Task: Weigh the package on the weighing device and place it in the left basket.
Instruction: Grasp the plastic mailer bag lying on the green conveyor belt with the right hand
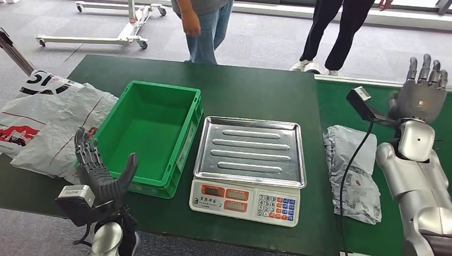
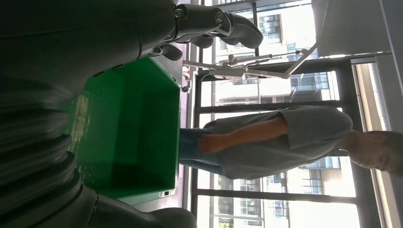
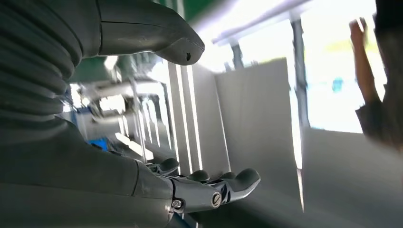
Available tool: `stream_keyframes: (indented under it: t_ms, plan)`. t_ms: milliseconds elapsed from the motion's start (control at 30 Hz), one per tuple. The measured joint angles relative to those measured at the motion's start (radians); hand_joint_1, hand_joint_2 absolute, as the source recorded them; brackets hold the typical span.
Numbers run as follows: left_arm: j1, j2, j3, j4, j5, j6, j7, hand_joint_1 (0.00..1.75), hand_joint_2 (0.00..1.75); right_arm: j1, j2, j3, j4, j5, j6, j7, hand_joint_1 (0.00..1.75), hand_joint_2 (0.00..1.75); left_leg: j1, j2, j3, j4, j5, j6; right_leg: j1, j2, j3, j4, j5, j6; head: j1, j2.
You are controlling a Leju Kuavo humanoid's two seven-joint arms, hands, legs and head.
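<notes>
The package (image 1: 353,172) lies on the table right of the scale (image 1: 249,169), long axis running away from the robot; the right hand (image 1: 422,90), fingers spread and empty, hovers nearest, beyond it; the left hand (image 1: 101,173) is spread too, by the basket (image 1: 152,136).

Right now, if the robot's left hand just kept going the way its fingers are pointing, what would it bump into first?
Probably the green basket. The left hand is open at the near table edge, beside the basket's near-left corner, with its fingers pointing up and away across the table. Depth is hard to judge, so it might pass above the rim instead.
</notes>
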Motion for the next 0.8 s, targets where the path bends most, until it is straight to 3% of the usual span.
stream_keyframes:
  t_ms: [100, 167, 800]
  plan:
    - [-0.004, 0.002, 0.001, 0.005, 0.0, -0.003, 0.0, 0.0, 1.75, -0.027, 0.008, -0.038, 0.111, -0.054, 0.241, 0.038, 0.0, 1.75, 0.0, -0.001, 0.0, 0.0, 0.0, 0.0, 0.0, -0.001, 0.0, 0.0, 0.0, 0.0, 0.0, 0.0]
    - [-0.008, 0.004, 0.002, 0.01, 0.0, -0.007, 0.0, 0.0, 1.75, -0.035, 0.015, -0.055, 0.158, -0.061, 0.295, 0.055, 0.0, 1.75, 0.0, 0.0, -0.001, 0.0, 0.0, 0.0, 0.0, 0.0, 0.0, 0.0, 0.0, 0.0, 0.0, 0.0]
    - [-0.015, 0.005, 0.013, 0.019, -0.016, -0.022, 0.0, 0.0, 1.75, -0.07, 0.056, -0.115, 0.274, -0.079, 0.318, 0.088, 0.0, 1.75, 0.0, 0.0, -0.001, 0.0, 0.0, 0.0, 0.0, 0.0, 0.0, 0.0, 0.0, 0.001, 0.0, 0.0]
